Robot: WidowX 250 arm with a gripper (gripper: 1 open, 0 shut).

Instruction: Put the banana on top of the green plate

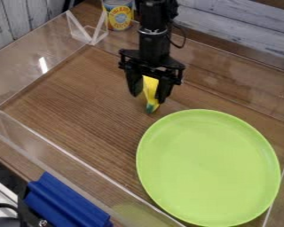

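The small yellow banana (151, 102) lies on the wooden table, just beyond the far left rim of the large lime-green plate (209, 168). My black gripper (151, 95) points straight down over it, one finger on each side of the fruit. The fingers are still open around the banana, so the gripper isn't shut on it. The banana's lower dark tip sticks out below the fingers toward the plate, and its upper part is hidden by the hand. Nothing lies on the plate.
A yellow labelled container (118, 13) stands at the back behind the arm. Clear acrylic walls (38, 62) ring the table, with a clear bracket (88, 31) at the back left. A blue object (64, 208) sits at the front left corner.
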